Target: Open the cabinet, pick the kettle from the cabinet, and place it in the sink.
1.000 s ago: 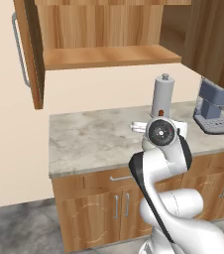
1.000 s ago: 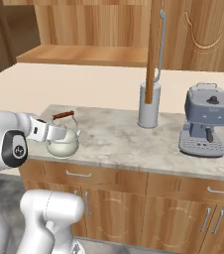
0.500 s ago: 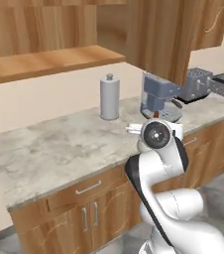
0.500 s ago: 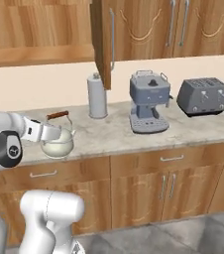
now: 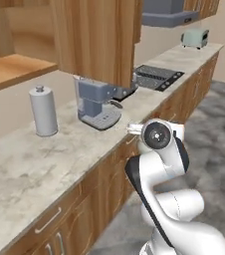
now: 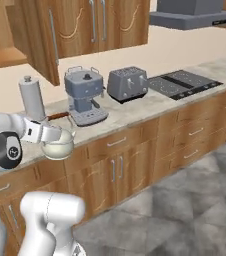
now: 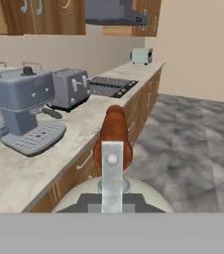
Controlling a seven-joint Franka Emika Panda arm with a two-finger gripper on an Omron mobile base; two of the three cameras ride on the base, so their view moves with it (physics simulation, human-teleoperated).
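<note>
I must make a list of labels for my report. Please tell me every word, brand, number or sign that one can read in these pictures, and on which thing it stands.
None can be read.
Coffee machine: small mark on its front, too blurred to read.
Toaster, canister, kettle: no text seen.

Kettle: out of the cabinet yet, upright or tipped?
Out and upright. The kettle hangs from the end effector, shut on its handle, in front of the counter edge; body below the handle.
</note>
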